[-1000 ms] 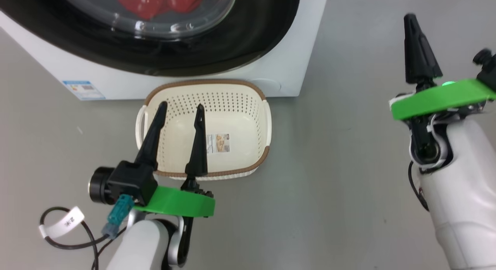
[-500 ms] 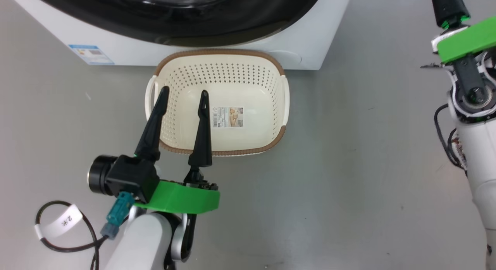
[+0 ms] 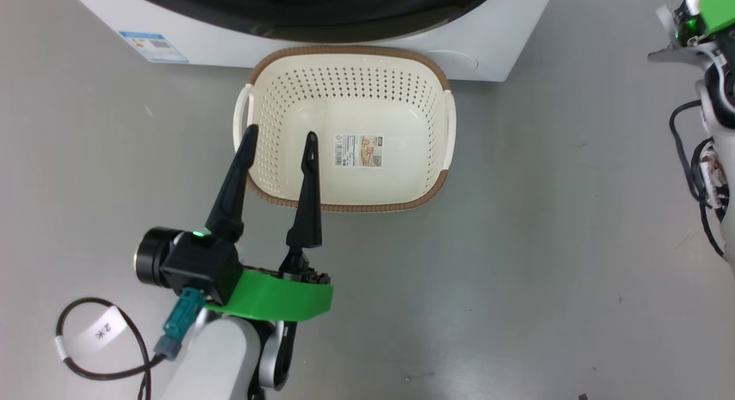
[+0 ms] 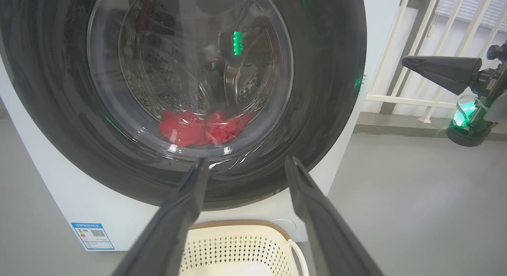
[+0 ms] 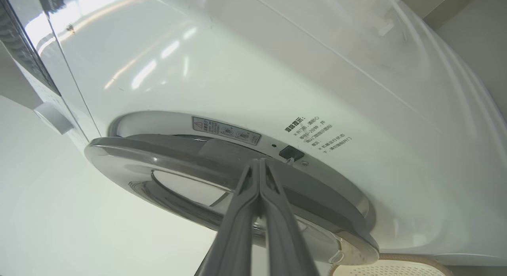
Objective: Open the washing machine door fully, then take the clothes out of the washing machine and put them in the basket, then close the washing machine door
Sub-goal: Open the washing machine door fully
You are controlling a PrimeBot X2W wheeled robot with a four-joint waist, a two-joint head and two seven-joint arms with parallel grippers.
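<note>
The washing machine [image 3: 505, 44] stands at the top of the head view, with the cream basket [image 3: 344, 49] on the floor right before it. My left gripper [image 3: 281, 131] hangs open over the basket's near left rim, holding nothing. In the left wrist view the washing machine door [image 4: 328, 90] looks closed, and the red clothes [image 4: 186, 129] lie behind its glass. My right gripper [image 5: 259, 161] is shut and empty, its tips at the door's [image 5: 166, 149] edge by a small dark latch. From the left wrist it shows as a closed black wedge [image 4: 406, 62] right of the machine.
Grey floor surrounds the basket [image 4: 237, 244] on the near and right sides. A white railing [image 4: 400, 98] stands behind the machine's right side. A looped black cable with a white tag [image 3: 97, 331] hangs by my left forearm. A blue label [image 3: 154, 46] marks the machine's lower left.
The head camera has shifted, so machine and basket sit differently in the picture. My right arm has moved forward, its fingers leaving the top right corner. The left gripper stays open over the basket.
</note>
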